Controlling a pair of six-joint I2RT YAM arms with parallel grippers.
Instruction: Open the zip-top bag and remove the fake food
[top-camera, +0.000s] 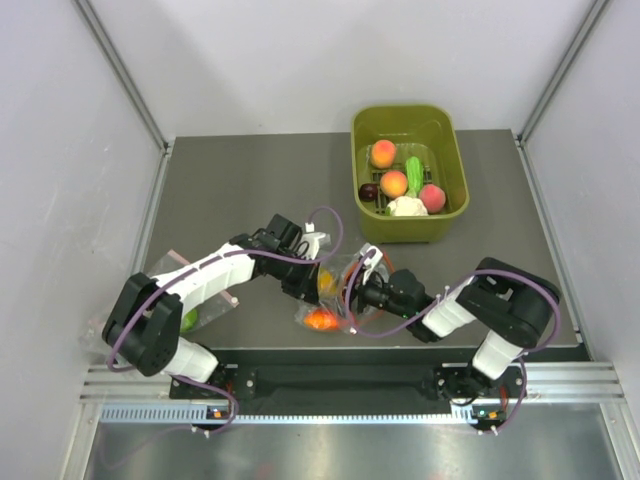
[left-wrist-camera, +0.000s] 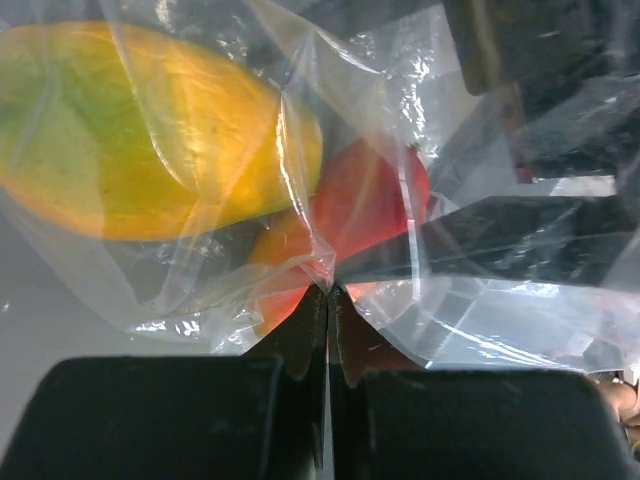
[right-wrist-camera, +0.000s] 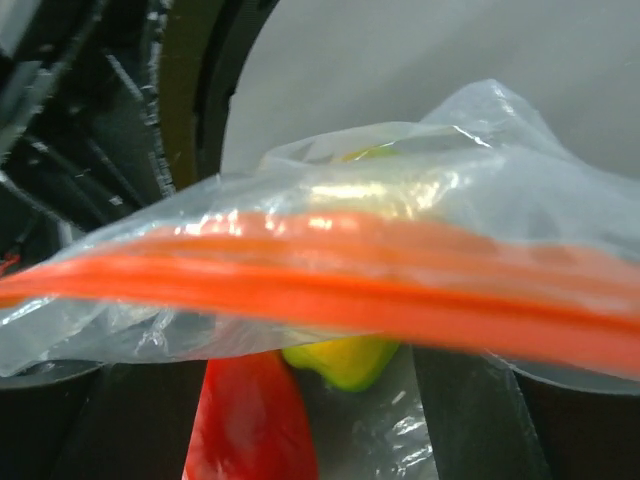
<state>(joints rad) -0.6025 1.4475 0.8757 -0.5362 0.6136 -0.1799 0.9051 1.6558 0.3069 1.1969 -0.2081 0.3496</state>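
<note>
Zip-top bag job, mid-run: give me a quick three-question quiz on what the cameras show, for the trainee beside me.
1. True or false: the left gripper is shut on the film of the zip-top bag.
2. In the right wrist view, the bag's orange-red zip strip: A) crosses the frame from side to side, B) runs top to bottom, C) is out of view.
3. Fill in: the white cauliflower lies in the green ___.
Key: 1 true; 2 A; 3 bin.
</note>
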